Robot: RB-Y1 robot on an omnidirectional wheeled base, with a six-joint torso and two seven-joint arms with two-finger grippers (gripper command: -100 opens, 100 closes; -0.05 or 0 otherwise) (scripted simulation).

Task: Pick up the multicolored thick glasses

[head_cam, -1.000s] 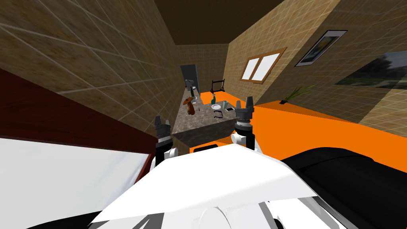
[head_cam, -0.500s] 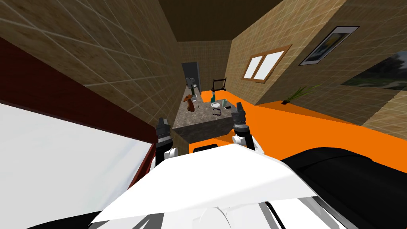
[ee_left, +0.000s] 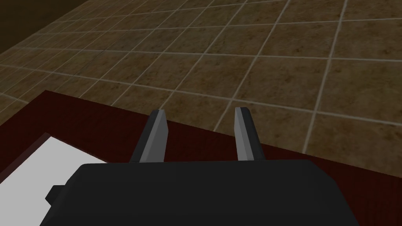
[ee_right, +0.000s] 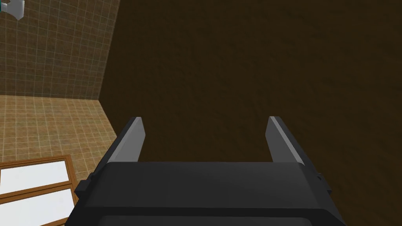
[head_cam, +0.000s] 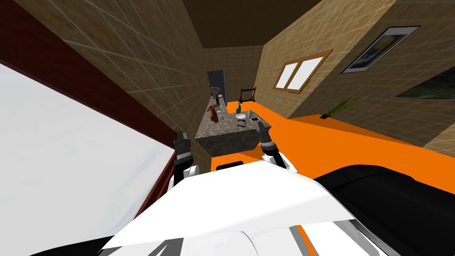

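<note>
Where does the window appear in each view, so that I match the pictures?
Head view: window on the right-hand wall, right of the counter.
Right wrist view: its wooden frame beside the right gripper.
Left wrist view: faces the dark red frame instead.
Shared landmark: tan tiled wall.

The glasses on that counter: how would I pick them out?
Find the speckled grey counter running along the tiled wall. Toward its near end sits a white plate, and the glasses lie just on the near side of it. They are a small dark frame lying flat, unlike the round plate and the upright teal bottle behind it.
</note>
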